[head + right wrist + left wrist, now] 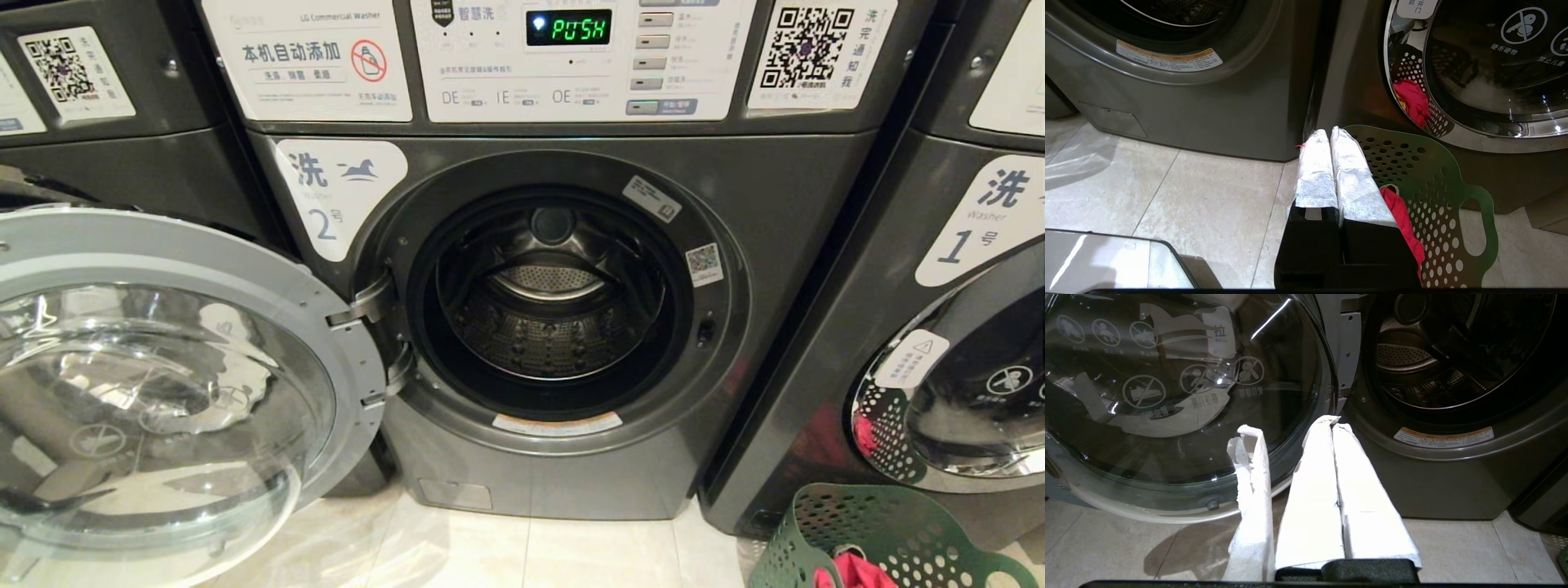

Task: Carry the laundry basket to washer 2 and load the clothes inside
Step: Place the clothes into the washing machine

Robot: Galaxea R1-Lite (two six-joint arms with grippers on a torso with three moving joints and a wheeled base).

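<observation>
Washer 2 (pixel 555 327) is a dark grey front-loader marked with a white numeral label; its chrome-rimmed glass door (pixel 163 384) is swung fully open to the left, and the perforated steel drum (pixel 551 314) is seen bare. The laundry basket (pixel 882 535), dark green with round perforations and a cut-out handle, is set on the tiled floor (pixel 571 555) before washer 1 (pixel 939 343). The clothes (pixel 1402 220), bright pink-red fabric, are held inside it. The left gripper (pixel 1333 422) and right gripper (pixel 1329 132), both paper-wrapped, are closed together on nothing.
</observation>
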